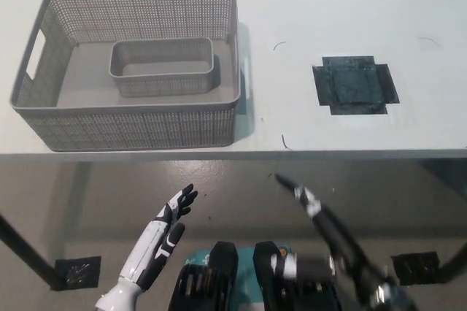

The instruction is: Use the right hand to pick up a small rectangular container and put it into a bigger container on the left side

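Perforated grey plastic forms the small rectangular container [162, 67], a shallow tub with rounded corners and a smooth rolled rim. It sits upright inside the bigger container [131, 120], on that basket's flat floor, closer to the far wall and right wall than to the left end. It appears to hold nothing.

The bigger container is the same grey perforated plastic, rectangular with rounded corners, walls flaring slightly outward, and a slot handle cut into its left end wall. It rests on the white table [328, 12], at the table's left part, its near wall close to the table's front edge.

To the right, well apart from the basket, a patch of black tape [354, 85] lies flat on the tabletop, roughly square with notched corners and a wrinkled, slightly glossy surface. A few thin dark marks show on the white surface between basket and patch.

Below the table edge, the right hand [310, 205] is low in front of the table, forearm slanting up and leftward from the bottom right; its fingers are extended and apart, holding nothing, though motion blur softens the outline. The left hand [171, 220] rests at the lower left, below the table edge, angled up and to the right, fingers straight and slightly spread, empty.
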{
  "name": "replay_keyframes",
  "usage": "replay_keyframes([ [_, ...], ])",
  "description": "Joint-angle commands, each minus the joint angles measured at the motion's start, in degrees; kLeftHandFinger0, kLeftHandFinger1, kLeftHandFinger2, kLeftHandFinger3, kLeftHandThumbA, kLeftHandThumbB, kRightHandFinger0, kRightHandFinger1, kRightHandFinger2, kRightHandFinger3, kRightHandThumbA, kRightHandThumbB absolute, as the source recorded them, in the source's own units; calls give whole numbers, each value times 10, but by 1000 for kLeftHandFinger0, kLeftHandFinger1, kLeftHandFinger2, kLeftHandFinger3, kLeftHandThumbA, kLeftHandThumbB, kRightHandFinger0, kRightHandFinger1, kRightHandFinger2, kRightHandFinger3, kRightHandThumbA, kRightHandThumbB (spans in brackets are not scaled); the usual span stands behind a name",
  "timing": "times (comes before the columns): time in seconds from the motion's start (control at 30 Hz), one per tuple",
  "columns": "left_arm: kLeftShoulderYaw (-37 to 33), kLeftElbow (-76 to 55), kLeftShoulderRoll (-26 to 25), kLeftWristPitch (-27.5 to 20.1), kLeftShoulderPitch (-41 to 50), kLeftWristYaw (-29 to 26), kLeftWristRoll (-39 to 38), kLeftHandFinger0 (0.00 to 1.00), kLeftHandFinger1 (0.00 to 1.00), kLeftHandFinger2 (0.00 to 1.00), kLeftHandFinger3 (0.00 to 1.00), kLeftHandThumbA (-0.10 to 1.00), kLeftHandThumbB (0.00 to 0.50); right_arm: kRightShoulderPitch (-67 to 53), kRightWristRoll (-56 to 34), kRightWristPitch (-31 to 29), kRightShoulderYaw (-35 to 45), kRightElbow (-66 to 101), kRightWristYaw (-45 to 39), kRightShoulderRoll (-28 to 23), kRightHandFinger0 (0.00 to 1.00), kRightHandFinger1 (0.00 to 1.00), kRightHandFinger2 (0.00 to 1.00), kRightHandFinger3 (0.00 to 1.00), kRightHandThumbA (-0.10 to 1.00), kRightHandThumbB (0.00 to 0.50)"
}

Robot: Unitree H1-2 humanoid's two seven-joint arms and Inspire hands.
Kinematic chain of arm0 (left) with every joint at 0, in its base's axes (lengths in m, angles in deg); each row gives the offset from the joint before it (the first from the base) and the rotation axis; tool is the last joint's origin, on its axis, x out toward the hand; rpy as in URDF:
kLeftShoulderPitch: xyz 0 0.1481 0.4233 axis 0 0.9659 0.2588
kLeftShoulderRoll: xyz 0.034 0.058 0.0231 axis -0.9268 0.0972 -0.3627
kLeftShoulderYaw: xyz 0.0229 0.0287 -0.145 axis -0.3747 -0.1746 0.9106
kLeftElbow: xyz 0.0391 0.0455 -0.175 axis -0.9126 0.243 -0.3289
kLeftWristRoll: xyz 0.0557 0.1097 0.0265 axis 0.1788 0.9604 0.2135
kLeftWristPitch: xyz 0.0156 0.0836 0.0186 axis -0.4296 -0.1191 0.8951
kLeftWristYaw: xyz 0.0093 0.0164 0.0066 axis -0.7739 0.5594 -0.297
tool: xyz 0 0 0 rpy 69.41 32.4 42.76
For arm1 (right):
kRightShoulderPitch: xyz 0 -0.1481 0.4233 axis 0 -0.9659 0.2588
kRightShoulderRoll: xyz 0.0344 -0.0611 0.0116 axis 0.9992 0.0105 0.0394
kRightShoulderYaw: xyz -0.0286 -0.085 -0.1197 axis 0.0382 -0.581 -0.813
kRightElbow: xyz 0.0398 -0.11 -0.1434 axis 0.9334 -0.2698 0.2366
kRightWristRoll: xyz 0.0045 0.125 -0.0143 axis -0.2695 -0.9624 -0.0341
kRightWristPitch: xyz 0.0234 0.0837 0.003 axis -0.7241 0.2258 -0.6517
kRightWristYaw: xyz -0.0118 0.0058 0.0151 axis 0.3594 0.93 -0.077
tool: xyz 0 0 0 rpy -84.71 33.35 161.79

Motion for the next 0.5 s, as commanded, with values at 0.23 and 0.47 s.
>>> replay_keyframes([
  [0.23, 20, 2, 0, -30, -22, -13, -14, 1000, 1000, 1000, 1000, 1000, 353, -33, -134, -181, 67, -35, 74, 61, 1000, 1000, 1000, 1000, 1000, 184],
  [0.47, 26, 7, -6, -30, -29, -16, -4, 1000, 1000, 1000, 1000, 1000, 350, 9, -168, -87, 81, -76, 33, 73, 1000, 1000, 1000, 1000, 1000, 108],
])
